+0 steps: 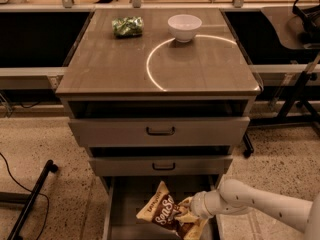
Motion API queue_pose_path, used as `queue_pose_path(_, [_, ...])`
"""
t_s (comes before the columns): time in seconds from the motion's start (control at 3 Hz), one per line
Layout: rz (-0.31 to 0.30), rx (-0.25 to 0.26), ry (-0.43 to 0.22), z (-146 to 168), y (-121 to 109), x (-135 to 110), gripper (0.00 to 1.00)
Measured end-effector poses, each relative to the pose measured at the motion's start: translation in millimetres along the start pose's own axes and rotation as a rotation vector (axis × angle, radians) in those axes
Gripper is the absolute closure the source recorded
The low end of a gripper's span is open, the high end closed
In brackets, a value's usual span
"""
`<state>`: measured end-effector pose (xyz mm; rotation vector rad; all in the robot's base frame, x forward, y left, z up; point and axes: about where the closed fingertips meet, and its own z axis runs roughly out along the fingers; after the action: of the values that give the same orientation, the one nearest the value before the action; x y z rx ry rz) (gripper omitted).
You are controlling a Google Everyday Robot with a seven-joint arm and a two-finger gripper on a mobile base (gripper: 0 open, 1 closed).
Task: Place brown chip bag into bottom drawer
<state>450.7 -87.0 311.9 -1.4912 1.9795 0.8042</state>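
Observation:
The brown chip bag (167, 213) has a dark brown centre with white lettering and pale tan ends. It stands tilted inside the open bottom drawer (126, 209), the lowest of the three grey drawers. My gripper (187, 210) reaches in from the lower right on a white arm and sits against the bag's right side, inside the drawer. The bag's lower end runs off the frame's bottom edge.
The two upper drawers (160, 130) with black handles stand slightly open. On the cabinet top are a small green packet (127, 26) and a white bowl (184, 27). A black stand leg (30, 199) lies on the floor at left, and a chair base (295, 91) is at right.

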Motion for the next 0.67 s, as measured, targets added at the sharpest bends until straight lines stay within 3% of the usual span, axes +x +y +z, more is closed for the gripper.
queue_pose_path(0.67, [0.033,0.009,0.021,12.5,-10.6,11.1,0.37])
